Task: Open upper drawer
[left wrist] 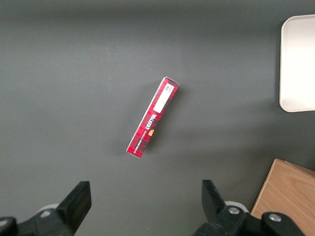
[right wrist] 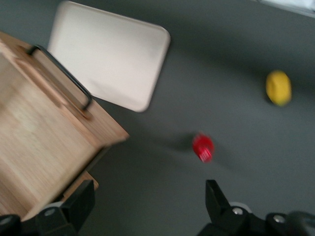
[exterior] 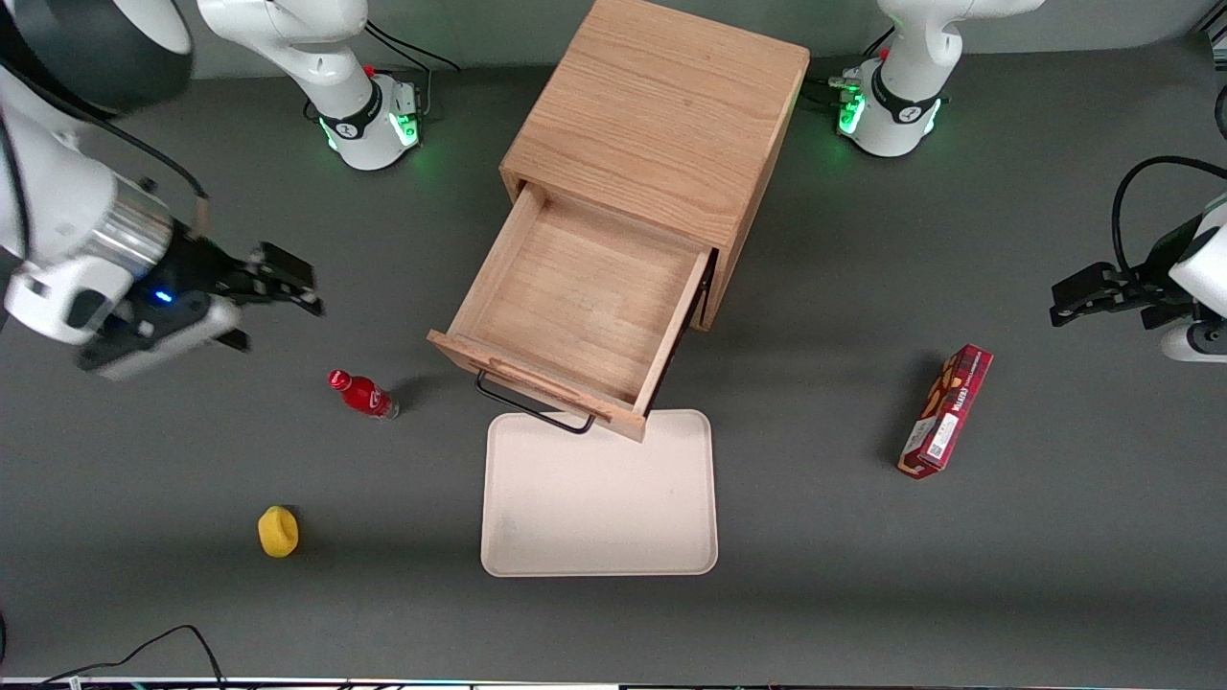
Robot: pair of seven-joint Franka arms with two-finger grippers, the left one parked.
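The upper drawer (exterior: 585,311) stands pulled well out of the cabinet (exterior: 661,125), its black handle (exterior: 532,404) over the cream tray (exterior: 599,537). The gripper (exterior: 278,297) hovers with fingers spread wide, empty, at nine o'clock from the drawer, above a red bottle (exterior: 362,394). The red box (left wrist: 152,118) reads "Walkers".

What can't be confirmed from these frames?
- Lower drawer: hidden under the pulled-out upper drawer in the front view.
- Bottle label: motion-blurred in the right wrist view, too small in front.
- Cabinet: cut off by the left wrist view's edge.
- End effector: open, apart from the handle.
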